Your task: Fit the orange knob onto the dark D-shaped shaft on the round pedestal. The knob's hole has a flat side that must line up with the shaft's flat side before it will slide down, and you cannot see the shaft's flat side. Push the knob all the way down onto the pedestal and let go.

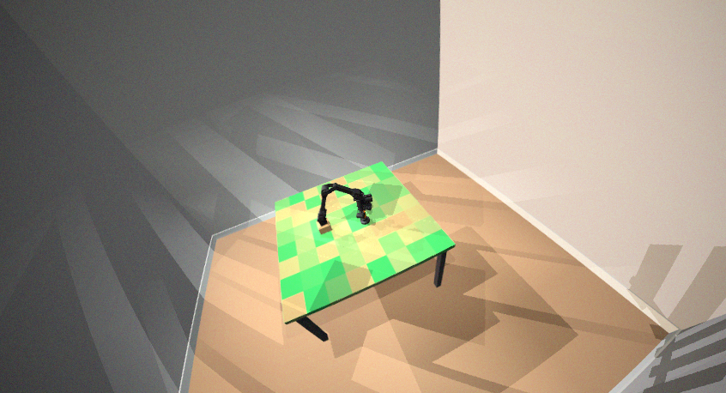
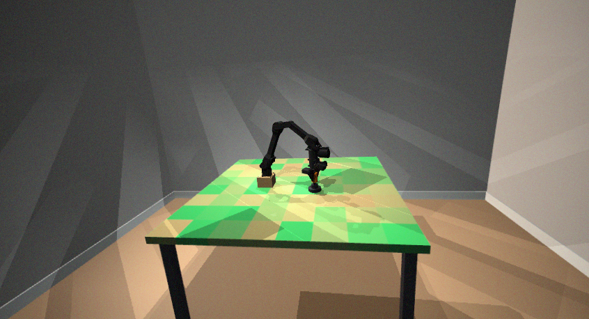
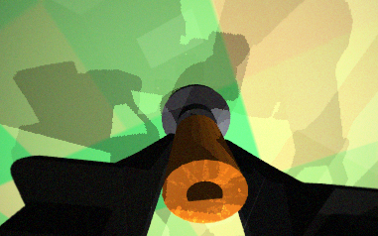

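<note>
Gripping orange knob (image 3: 204,169) over round pedestal (image 3: 195,101), fingers clamped.

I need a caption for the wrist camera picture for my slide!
Black fingers grip the orange knob, its D-shaped hole facing the camera, above the round pedestal.
</note>
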`<state>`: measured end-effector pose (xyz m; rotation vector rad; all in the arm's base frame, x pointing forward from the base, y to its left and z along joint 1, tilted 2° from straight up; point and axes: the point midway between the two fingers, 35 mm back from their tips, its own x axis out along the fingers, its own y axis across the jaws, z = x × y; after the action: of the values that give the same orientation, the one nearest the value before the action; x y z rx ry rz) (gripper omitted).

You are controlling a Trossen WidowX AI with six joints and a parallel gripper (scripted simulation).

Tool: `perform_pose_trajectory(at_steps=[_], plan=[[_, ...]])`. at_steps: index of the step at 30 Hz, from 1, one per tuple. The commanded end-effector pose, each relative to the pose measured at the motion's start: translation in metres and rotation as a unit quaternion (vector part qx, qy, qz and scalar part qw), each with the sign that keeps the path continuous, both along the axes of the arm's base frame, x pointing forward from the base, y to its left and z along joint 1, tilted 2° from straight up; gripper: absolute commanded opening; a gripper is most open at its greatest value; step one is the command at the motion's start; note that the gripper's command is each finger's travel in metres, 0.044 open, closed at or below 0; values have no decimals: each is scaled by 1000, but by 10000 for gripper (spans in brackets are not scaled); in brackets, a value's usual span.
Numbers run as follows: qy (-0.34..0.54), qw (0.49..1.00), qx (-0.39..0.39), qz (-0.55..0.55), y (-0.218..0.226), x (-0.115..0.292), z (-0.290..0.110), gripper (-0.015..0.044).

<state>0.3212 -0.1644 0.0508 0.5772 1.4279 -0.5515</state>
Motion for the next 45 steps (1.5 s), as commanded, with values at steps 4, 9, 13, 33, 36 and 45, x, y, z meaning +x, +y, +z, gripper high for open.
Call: perform_pose_trajectory(at_steps=[4, 9, 13, 33, 36, 45], plan=[[1, 1000, 1, -2, 1, -3, -1, 0], [1, 1000, 1, -2, 1, -3, 0, 0], [1, 1000, 1, -2, 1, -4, 4, 0], [0, 994, 7, -106, -1, 3, 0, 0], [0, 994, 7, -106, -1, 3, 0, 0], [0, 994, 7, -106, -1, 2, 5, 0]])
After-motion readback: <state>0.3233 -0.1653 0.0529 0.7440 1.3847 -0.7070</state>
